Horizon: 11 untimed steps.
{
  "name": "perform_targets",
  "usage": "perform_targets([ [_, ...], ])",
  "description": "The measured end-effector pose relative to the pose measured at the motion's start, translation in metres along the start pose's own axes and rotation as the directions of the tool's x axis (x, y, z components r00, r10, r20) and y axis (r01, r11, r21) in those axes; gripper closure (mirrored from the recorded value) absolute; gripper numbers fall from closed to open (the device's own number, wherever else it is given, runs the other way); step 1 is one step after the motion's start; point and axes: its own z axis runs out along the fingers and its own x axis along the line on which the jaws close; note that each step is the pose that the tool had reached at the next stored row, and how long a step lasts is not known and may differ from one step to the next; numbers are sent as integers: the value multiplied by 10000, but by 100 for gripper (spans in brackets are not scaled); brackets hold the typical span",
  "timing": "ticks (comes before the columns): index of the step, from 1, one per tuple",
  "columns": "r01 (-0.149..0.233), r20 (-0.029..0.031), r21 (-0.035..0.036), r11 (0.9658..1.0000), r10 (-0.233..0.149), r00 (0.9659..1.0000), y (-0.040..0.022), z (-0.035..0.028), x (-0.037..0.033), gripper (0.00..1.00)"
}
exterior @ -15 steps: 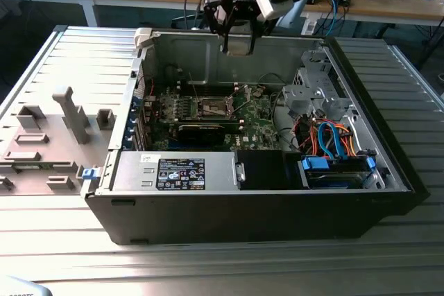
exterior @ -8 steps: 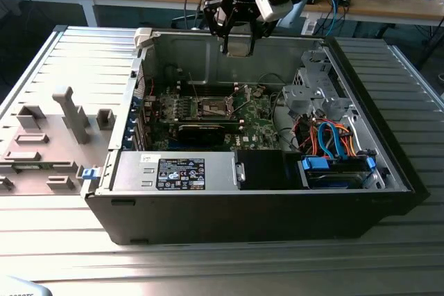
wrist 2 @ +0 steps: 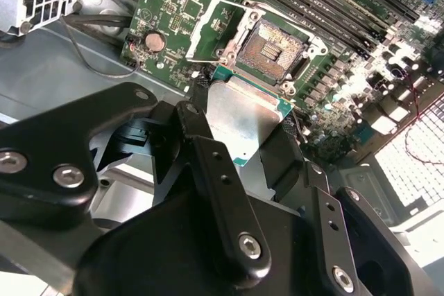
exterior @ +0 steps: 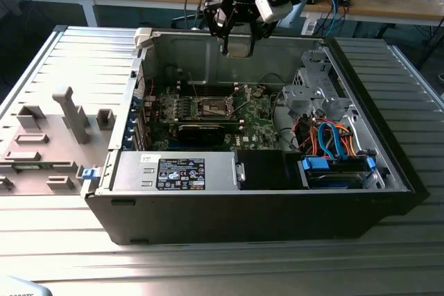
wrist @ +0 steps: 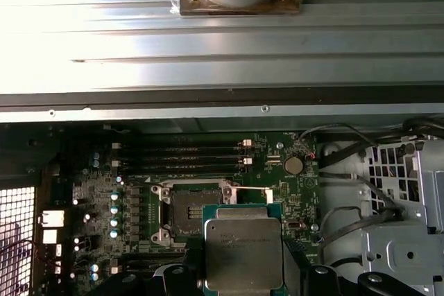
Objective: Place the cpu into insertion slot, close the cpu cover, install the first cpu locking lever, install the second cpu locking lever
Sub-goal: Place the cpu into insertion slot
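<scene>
My gripper (exterior: pixel 238 48) hangs over the board in the open computer case (exterior: pixel 388 164), shut on the cpu (wrist 2: pixel 243 119), a flat silvery square with a green edge. In both wrist views the black fingers (wrist 2: pixel 201 150) clamp the cpu's two sides. The cpu (wrist: pixel 243 251) is up in the air, apart from the board. Below it, the insertion slot (wrist 2: pixel 272 50) lies bare with its dark centre showing, also seen in the first wrist view (wrist: pixel 191 213) and the exterior view (exterior: pixel 214 107). The cpu cover (wrist 2: pixel 211 29) is swung open beside the slot.
A long black card (exterior: pixel 201 129) lies in front of the slot and memory slots (wrist 2: pixel 312 5) run alongside it. A labelled power supply box (exterior: pixel 180 173) and a drive cage with blue and orange cables (exterior: pixel 333 140) fill the case's front and right. A grey fixture plate (exterior: pixel 48 136) sits at the exterior view's left.
</scene>
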Motion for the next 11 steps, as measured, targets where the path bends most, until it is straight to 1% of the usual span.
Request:
perform_targets([
  [11,0,0,-1,10000,0,10000,-2,23,0,46],
])
